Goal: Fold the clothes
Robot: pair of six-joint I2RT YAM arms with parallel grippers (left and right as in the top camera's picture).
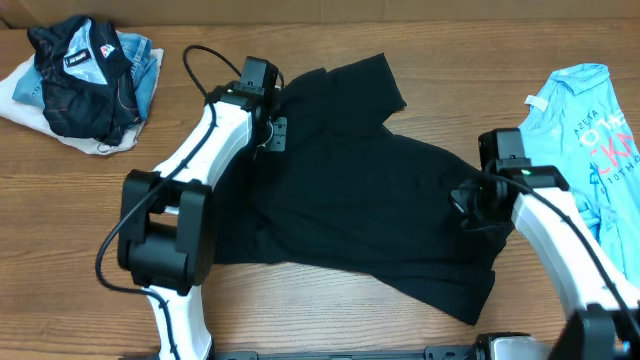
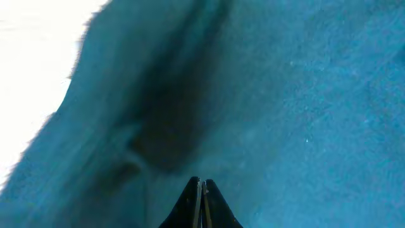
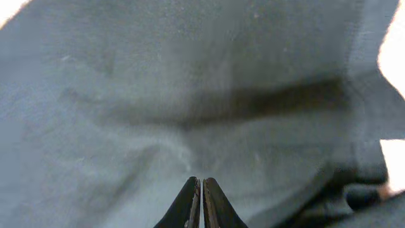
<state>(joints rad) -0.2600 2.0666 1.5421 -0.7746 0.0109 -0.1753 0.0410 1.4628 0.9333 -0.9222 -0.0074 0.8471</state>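
Clearly the black T-shirt (image 1: 360, 200) lies spread, slightly rumpled, across the middle of the table (image 1: 330, 320), probably so that each arm can take one side. The left gripper (image 1: 272, 135) sits at the shirt's far left edge near a sleeve, and the right gripper (image 1: 468, 208) at its right edge. The overhead view shows that placing but hides the jaws. The wrist views show only cloth and both pairs of fingers pressed together; whether a layer is caught between them I cannot tell.
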